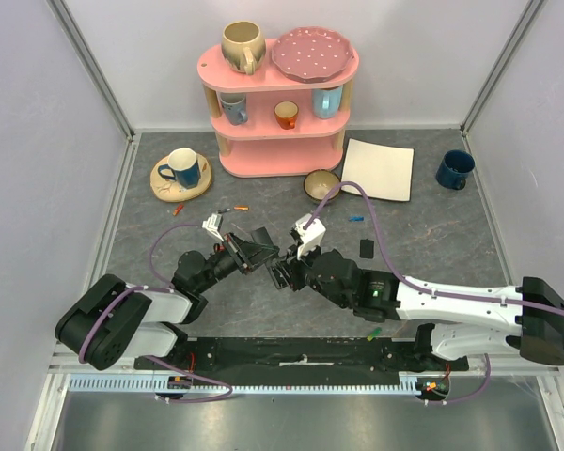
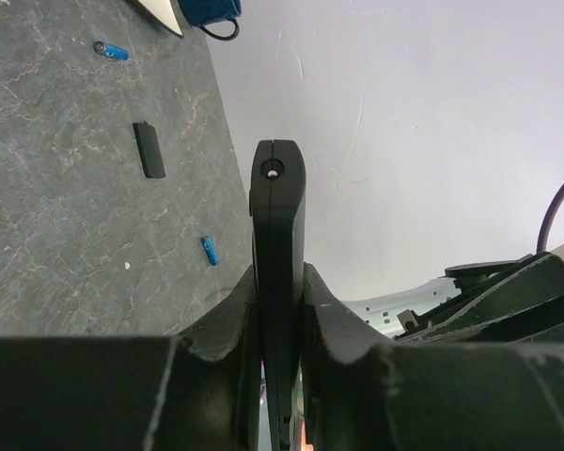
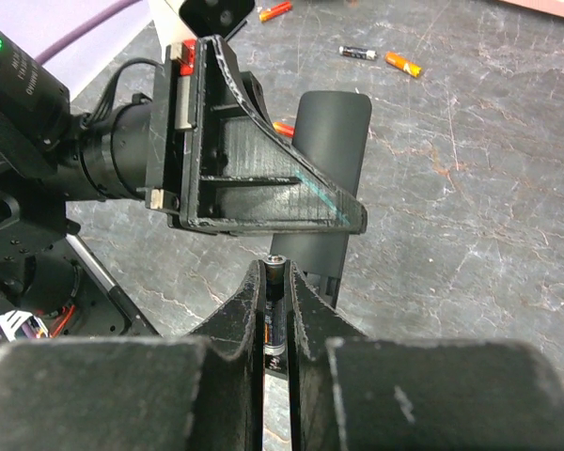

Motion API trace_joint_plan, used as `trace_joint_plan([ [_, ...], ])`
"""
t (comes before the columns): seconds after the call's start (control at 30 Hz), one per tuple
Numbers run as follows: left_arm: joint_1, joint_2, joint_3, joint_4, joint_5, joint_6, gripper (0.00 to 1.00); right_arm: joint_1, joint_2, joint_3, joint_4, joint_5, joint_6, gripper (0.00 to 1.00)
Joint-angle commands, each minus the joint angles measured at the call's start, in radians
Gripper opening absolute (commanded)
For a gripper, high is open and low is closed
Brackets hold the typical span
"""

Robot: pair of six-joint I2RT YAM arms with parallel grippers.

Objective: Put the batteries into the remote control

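My left gripper (image 2: 279,272) is shut on the black remote control (image 2: 278,216) and holds it edge-on above the table. In the right wrist view the remote (image 3: 331,160) stands just beyond my right gripper (image 3: 276,268), which is shut on a dark battery with an orange band (image 3: 275,315). The battery's tip is close under the left gripper's finger (image 3: 254,178). In the top view the left gripper (image 1: 259,246) and the right gripper (image 1: 284,268) meet at the table's middle. Loose batteries lie on the table: orange (image 1: 237,208), blue (image 1: 356,219), green (image 1: 376,331).
A small black cover (image 1: 367,247) lies right of the grippers. A pink shelf (image 1: 280,141) with cups and a plate stands at the back. A bowl (image 1: 321,182), a white sheet (image 1: 379,168), a blue cup (image 1: 454,169) and a cup on a saucer (image 1: 180,167) stand nearby.
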Motion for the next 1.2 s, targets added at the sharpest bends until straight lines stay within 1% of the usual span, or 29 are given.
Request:
trace_joint_plan([
  [0.0, -0.008, -0.003, 0.031, 0.25, 0.011, -0.034, 0.02, 0.013, 0.019, 0.003, 0.102, 0.055, -0.018, 0.0],
  [0.63, -0.02, -0.032, 0.051, 0.253, 0.007, -0.041, 0.02, 0.022, 0.053, -0.021, 0.102, 0.107, 0.005, 0.0],
  [1.17, -0.026, -0.058, 0.056, 0.253, -0.034, -0.02, 0.02, 0.038, 0.066, -0.031, 0.082, 0.113, 0.042, 0.0],
])
